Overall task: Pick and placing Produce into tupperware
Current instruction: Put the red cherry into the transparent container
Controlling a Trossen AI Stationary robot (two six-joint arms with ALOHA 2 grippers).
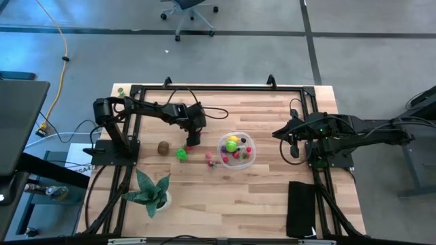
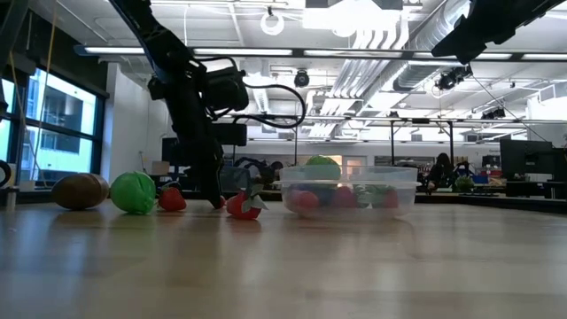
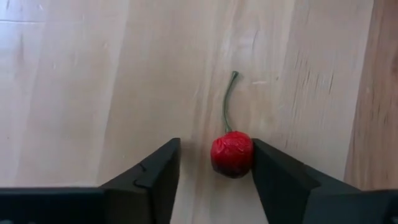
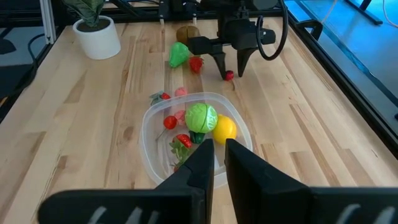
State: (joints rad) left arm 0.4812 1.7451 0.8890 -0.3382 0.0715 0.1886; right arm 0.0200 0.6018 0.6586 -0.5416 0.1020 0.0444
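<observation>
Several pieces of produce already sit in the tupperware (image 1: 237,151) as I look down from above, with my left gripper (image 1: 193,144) lowered beside it among the strays and my right gripper (image 1: 294,151) waiting on the container's opposite side. From table height, the tupperware holds red and green pieces, with a green ball (image 2: 133,192) and a brown piece (image 2: 80,190) outside it. My left wrist camera shows the jaws parted around a cherry (image 3: 232,153), which touches one finger (image 3: 280,180); I judge I should centre before closing so it does not roll. My right wrist camera shows a cabbage (image 4: 201,117) and lemon (image 4: 224,129) inside; its jaws stand slightly apart, empty.
</observation>
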